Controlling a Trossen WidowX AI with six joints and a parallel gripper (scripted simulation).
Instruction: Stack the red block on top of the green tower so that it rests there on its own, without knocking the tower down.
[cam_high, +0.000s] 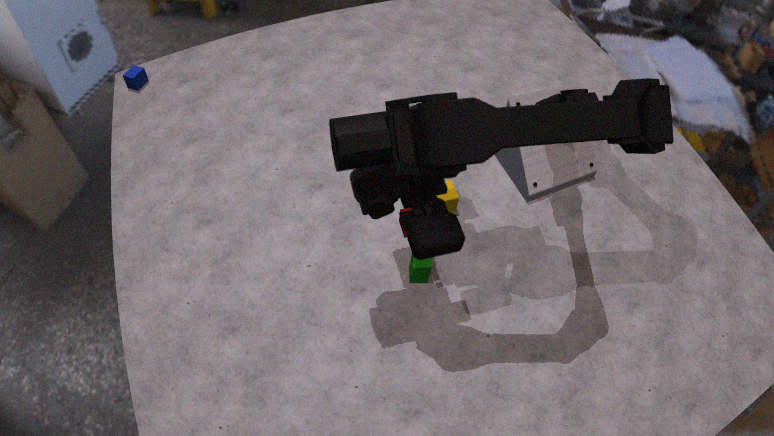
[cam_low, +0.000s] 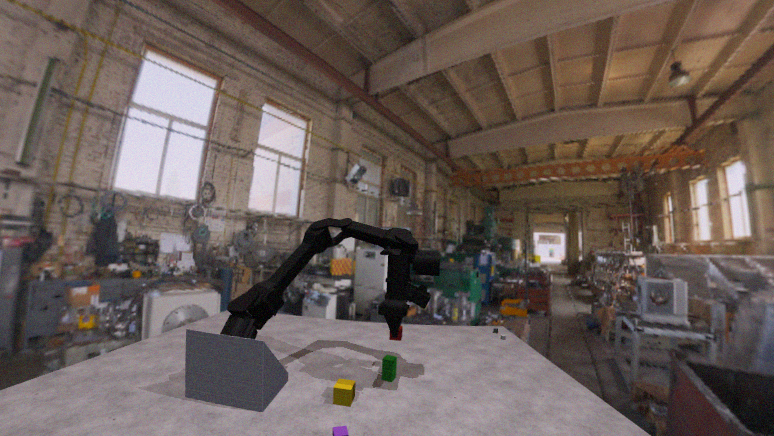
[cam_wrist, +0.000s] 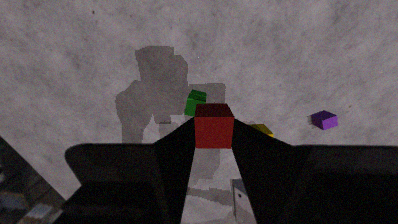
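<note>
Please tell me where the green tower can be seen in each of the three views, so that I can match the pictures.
Top: green tower just below the gripper, centre of the table.
Exterior: it stands on the table, below the raised red block.
Wrist: it peeks out behind the red block's upper left.
Shared landmark: the yellow block, near the tower in all views.

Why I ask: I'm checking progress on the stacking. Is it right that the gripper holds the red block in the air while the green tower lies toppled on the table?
Not quite. The gripper does hold the red block in the air, but the green tower stands upright on the table, as the exterior view shows.
</note>
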